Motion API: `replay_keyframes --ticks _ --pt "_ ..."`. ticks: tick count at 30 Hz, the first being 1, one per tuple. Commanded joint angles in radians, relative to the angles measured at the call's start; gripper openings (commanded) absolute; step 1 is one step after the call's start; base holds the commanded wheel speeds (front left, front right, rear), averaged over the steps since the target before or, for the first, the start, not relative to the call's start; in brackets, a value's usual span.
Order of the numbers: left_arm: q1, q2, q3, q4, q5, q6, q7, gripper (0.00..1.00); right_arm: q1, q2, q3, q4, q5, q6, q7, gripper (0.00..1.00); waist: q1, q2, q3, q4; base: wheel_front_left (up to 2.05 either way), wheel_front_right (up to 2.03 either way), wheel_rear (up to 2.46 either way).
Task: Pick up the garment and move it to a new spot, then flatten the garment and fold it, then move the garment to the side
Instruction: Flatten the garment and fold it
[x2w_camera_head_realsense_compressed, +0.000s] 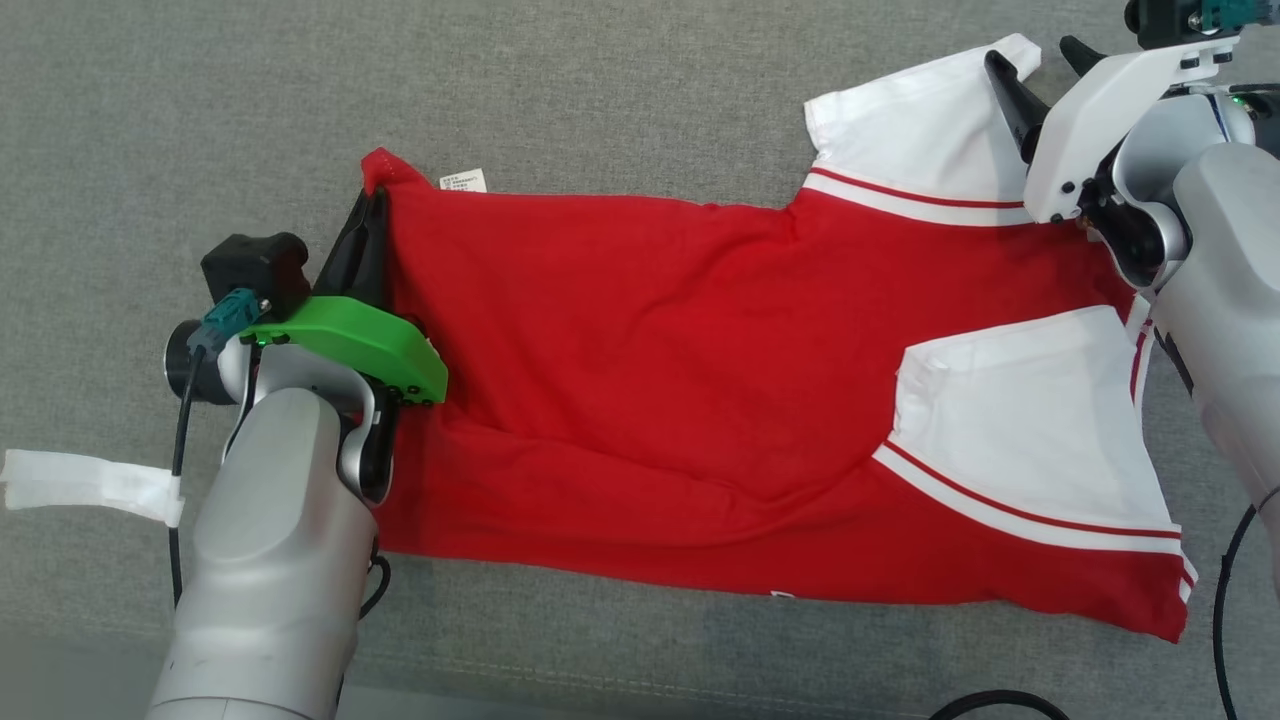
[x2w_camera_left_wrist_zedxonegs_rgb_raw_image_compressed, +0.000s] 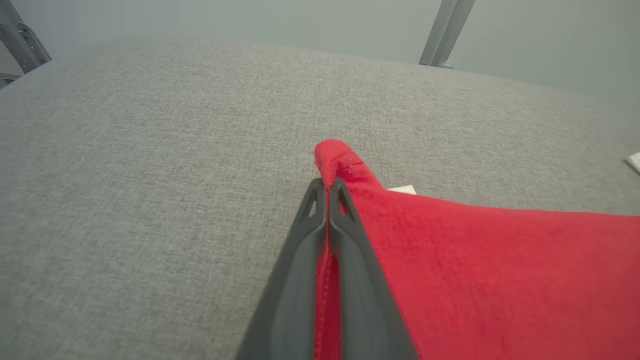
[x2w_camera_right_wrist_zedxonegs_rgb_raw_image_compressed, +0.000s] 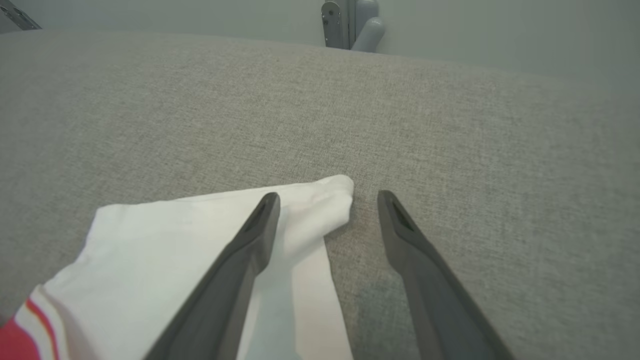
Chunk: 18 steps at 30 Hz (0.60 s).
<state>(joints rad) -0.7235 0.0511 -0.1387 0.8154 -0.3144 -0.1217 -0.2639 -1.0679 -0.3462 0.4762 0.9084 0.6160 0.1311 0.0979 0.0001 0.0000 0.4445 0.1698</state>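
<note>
surface (x2w_camera_head_realsense_compressed: 600, 90): grey woven fabric under everything; pale wall and metal legs (x2w_camera_left_wrist_zedxonegs_rgb_raw_image_compressed: 445, 32) past its far edge in the left wrist view
garment (x2w_camera_head_realsense_compressed: 650, 350): red shirt with white sleeves and red-white trim, spread near flat across the middle of the surface, hem toward the robot's left, sleeves toward its right; soft creases along the near half
label (x2w_camera_head_realsense_compressed: 463, 181): small white tag with print, sticking out at the far hem corner, just beside the left gripper
left gripper (x2w_camera_head_realsense_compressed: 368, 215): green-shelled, at the far hem corner; fingers together, clamped on the red hem edge, a nub of cloth poking up past the tips
right gripper (x2w_camera_head_realsense_compressed: 1035, 60): white-shelled, at the far right of the head view over the far sleeve; fingers wide apart, holding nothing
far sleeve (x2w_camera_right_wrist_zedxonegs_rgb_raw_image_compressed: 200, 235): white, its corner tip lies between the spread fingers, one finger over the cloth, the other over bare surface; contact cannot be told
near sleeve (x2w_camera_head_realsense_compressed: 1020, 440): white, folded in on top of the red body, flat
tape (x2w_camera_head_realsense_compressed: 90, 485): white strip wrapped on the left arm's black cable, lying on the surface, apart from the garment
</note>
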Motion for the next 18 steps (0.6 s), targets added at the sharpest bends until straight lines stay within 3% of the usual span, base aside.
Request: replay_keyframes --ticks 1,3,5,6,8,18 --pt "-0.018 0.001 -0.023 -0.011 -0.023 0.012 0.0 0.0 -0.022 -0.006 0.014 0.03 -0.005 -0.001 0.02 1.0 -0.0001 0.0 0.04 0.037 0.0 0.0 0.0" --pt "-0.023 0.001 -0.049 -0.019 -0.042 0.021 0.0 0.0 -0.039 -0.001 0.017 0.051 0.004 -0.001 0.021 1.0 -0.0001 0.0 0.047 0.04 0.0 0.0 0.0" --pt "-0.026 0.001 -0.071 -0.025 -0.054 0.03 0.0 0.0 -0.049 0.001 0.025 0.066 0.009 -0.001 0.014 0.76 -0.0001 0.0 0.052 0.041 0.0 0.0 0.0" --pt "-0.027 0.001 -0.079 -0.028 -0.06 0.035 0.0 0.0 -0.049 0.003 0.029 0.073 0.013 -0.001 0.01 0.47 -0.0001 0.0 0.054 0.041 0.0 0.0 0.0" --pt "-0.03 0.001 -0.09 -0.032 -0.069 0.043 0.0 0.0 -0.06 0.001 0.038 0.077 0.018 -0.001 -0.008 0.0 -0.0001 0.0 0.058 0.041 0.0 0.0 0.0" --pt "-0.024 0.002 -0.073 -0.037 -0.061 0.055 0.0 0.0 -0.067 0.002 0.075 0.063 0.053 -0.001 -0.171 0.0 -0.0001 0.0 0.029 0.013 0.0 0.0 0.0"
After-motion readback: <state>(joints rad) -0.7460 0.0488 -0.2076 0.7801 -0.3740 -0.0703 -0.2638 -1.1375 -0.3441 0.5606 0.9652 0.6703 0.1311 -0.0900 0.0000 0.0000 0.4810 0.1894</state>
